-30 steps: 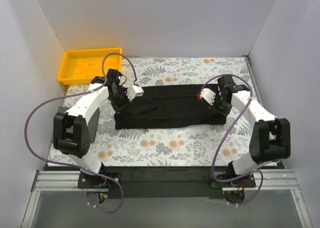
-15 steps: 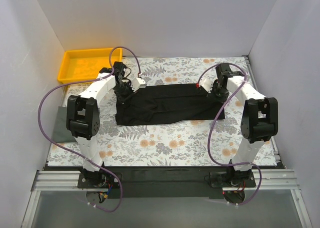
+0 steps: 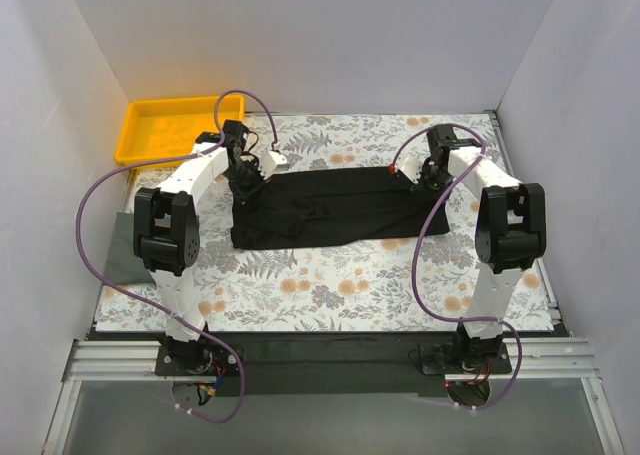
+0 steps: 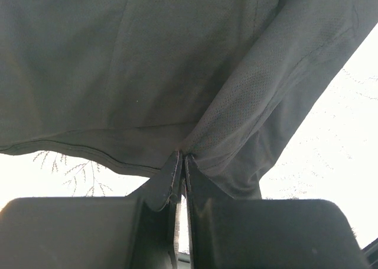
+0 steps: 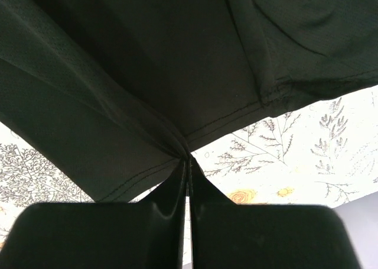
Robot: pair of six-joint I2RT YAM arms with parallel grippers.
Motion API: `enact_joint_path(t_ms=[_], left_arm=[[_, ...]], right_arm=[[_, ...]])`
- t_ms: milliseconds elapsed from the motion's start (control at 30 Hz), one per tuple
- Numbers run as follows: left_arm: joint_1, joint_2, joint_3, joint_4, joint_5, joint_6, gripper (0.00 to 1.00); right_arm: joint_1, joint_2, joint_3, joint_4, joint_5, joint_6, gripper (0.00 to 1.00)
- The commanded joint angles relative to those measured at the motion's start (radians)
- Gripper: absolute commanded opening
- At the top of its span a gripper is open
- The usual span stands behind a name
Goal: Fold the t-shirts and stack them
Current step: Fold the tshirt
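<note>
A black t-shirt [image 3: 330, 210] lies folded lengthwise as a long band across the middle of the table. My left gripper [image 3: 247, 171] is shut on its left end, and the cloth [image 4: 177, 74] hangs pinched at the fingertips [image 4: 182, 159] in the left wrist view. My right gripper [image 3: 424, 172] is shut on its right end, and the hemmed cloth [image 5: 147, 74] gathers into the fingertips [image 5: 188, 158] in the right wrist view. Both ends are lifted slightly off the table.
A yellow tray [image 3: 172, 127] stands at the back left corner. The floral tablecloth [image 3: 330, 290] covers the table. White walls close in the back and both sides. Purple cables loop from both arms.
Both grippers have carried the shirt's edge toward the back of the table, flattening the fold. The arms have stretched out further away from their bases.
</note>
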Motion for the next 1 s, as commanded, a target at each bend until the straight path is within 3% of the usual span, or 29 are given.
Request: enact_joint_path(t_ms=[0, 500, 533, 567, 633, 700, 833, 967], left_arm=[[0.011, -0.013, 0.04, -0.006, 0.012, 0.01, 0.0], [0.024, 0.022, 0.057, 0.02, -0.009, -0.01, 0.0], [0.022, 0.026, 0.057, 0.028, -0.016, -0.021, 0.03], [0.024, 0.027, 0.06, 0.028, -0.023, -0.043, 0.16], [0.028, 0.024, 0.069, 0.01, -0.025, -0.064, 0.28], [0.037, 0.006, 0.066, -0.009, -0.01, -0.088, 0.36], [0.08, -0.115, 0.015, -0.047, 0.072, -0.149, 0.4], [0.087, -0.232, -0.122, -0.034, 0.133, -0.26, 0.44]], right_arm=[[-0.004, 0.008, 0.057, -0.01, -0.005, -0.044, 0.01], [0.006, 0.048, 0.095, -0.012, -0.008, -0.022, 0.02], [0.006, 0.048, 0.097, -0.012, -0.004, -0.016, 0.11], [0.005, 0.046, 0.098, -0.012, -0.002, -0.001, 0.28], [-0.007, 0.031, 0.115, -0.015, -0.014, 0.027, 0.38], [-0.029, 0.016, 0.138, -0.045, -0.034, 0.077, 0.42], [-0.159, -0.015, 0.228, -0.194, -0.212, 0.208, 0.46], [-0.253, -0.049, 0.154, -0.286, -0.353, 0.298, 0.47]])
